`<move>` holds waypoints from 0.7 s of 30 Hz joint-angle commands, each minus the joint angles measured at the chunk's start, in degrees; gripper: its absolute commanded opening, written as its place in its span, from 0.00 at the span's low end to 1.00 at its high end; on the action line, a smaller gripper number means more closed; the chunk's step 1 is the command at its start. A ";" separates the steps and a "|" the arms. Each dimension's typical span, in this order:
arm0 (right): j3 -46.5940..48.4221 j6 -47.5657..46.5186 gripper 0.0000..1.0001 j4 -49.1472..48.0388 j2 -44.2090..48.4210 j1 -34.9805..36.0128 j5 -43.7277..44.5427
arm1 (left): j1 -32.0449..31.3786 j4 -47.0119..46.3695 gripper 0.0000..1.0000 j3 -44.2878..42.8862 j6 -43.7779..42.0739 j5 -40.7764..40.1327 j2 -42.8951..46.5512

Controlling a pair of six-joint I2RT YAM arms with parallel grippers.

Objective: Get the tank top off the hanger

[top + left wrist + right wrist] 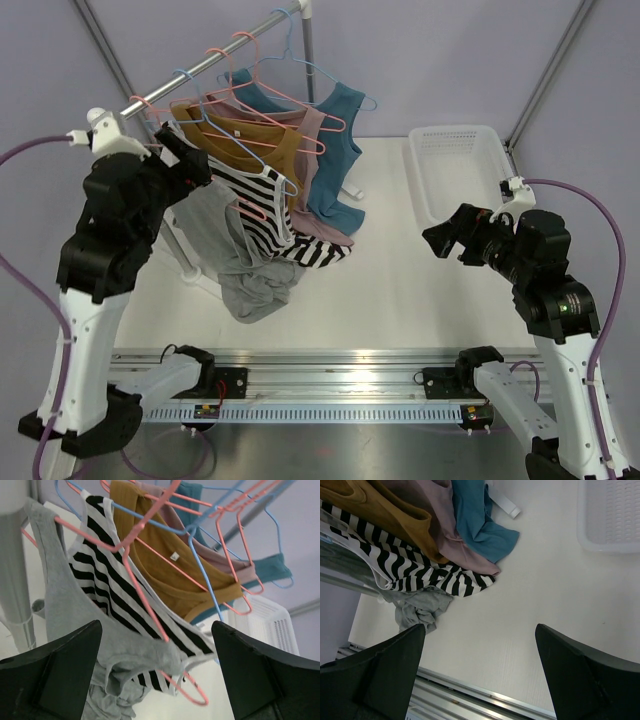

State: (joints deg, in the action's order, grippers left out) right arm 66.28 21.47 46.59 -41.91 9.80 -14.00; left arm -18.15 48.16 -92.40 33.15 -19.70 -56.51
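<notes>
A grey tank top [228, 255] hangs at the near end of the rack, its lower part bunched on the table. In the left wrist view it [65, 610] drapes over a pink hanger [145, 605], with one strap wrapped round the hanger's lower end. My left gripper [195, 165] is open beside the rack; its jaws [156, 626] stand wide apart on either side of that strap and touch nothing. My right gripper [440, 240] is open and empty [480, 627] above the bare table at the right. The grey top also shows in the right wrist view [420, 607].
Striped [262, 215], mustard [265, 150], pink [318, 215] and teal [335, 150] tops hang behind on other hangers along the rail [230, 60]. A white basket [455, 165] stands at the back right. The rack's upright [15, 580] is close on the left.
</notes>
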 commanded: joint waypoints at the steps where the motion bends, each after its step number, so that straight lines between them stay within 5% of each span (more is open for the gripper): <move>1: -0.01 0.41 0.99 -1.41 0.42 0.22 0.91 | -1.36 1.84 0.92 -6.47 -0.01 -9.46 -6.66; 10: 1.22 -0.20 1.00 -1.68 0.25 0.13 0.47 | -4.08 5.45 0.53 -9.73 -0.10 -20.80 -14.86; 18: 0.87 -0.12 0.99 -2.90 -0.89 0.13 -0.94 | -5.05 6.24 0.00 -10.95 1.22 -23.54 -14.33; 21: 0.60 -0.12 0.99 -3.43 -1.42 0.13 -1.38 | -5.92 4.84 0.00 -11.57 1.83 -23.63 -13.72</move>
State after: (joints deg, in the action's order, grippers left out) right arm 66.28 21.45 46.04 -42.74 9.80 -14.28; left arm -23.16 56.25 -100.88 33.56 -39.72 -72.10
